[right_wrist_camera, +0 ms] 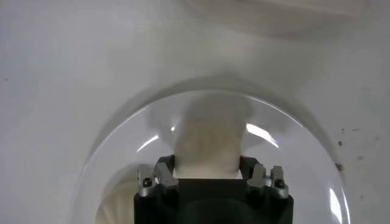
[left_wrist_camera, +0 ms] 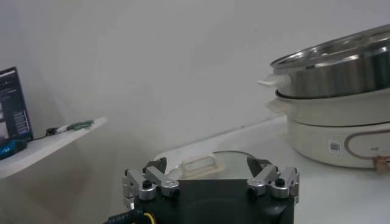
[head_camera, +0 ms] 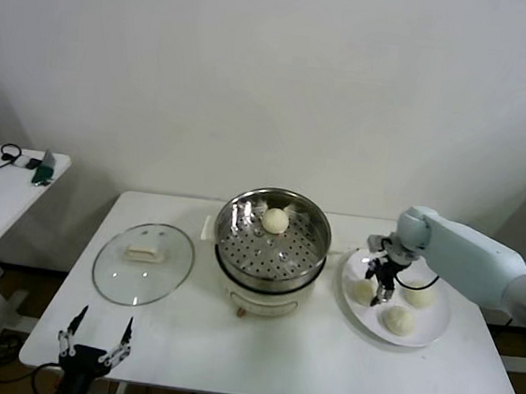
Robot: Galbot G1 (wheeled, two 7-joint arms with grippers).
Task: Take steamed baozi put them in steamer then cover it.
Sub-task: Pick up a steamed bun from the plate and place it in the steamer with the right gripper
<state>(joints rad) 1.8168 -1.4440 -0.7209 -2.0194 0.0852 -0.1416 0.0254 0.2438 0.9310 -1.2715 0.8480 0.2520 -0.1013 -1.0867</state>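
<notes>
Four round, cream-white steamed baozi are in my view: one point(head_camera: 276, 220) lies on the perforated floor of the round shiny stainless-steel steamer point(head_camera: 315, 242), toward its far side, and three rest on the flat white plate point(head_camera: 429, 333) just to the right of the steamer. Of those three, one point(head_camera: 400, 320) sits at the plate's near side, one point(head_camera: 419, 294) lies toward its right, partly behind the arm, and one point(head_camera: 363, 289) lies at its left.

My right gripper point(head_camera: 382, 288) is down over that left bun. In the right wrist view the bun point(right_wrist_camera: 206, 140) fills the gap between the fingers point(right_wrist_camera: 164, 170), which press against its two sides, so I read the jaws as clamped on it while it rests on the plate point(right_wrist_camera: 292, 131).

The steamer stands on a white electric cooker base point(head_camera: 266, 299) at the middle of the white table point(head_camera: 274, 358). The round glass lid point(head_camera: 143, 263) with a pale handle lies flat on the table well left of the steamer.

My left gripper point(head_camera: 95, 338) hangs at the table's near left edge, jaws wide apart, holding nothing. From its wrist view I see the steamer point(left_wrist_camera: 341, 67) and the lid point(left_wrist_camera: 207, 165) ahead.
</notes>
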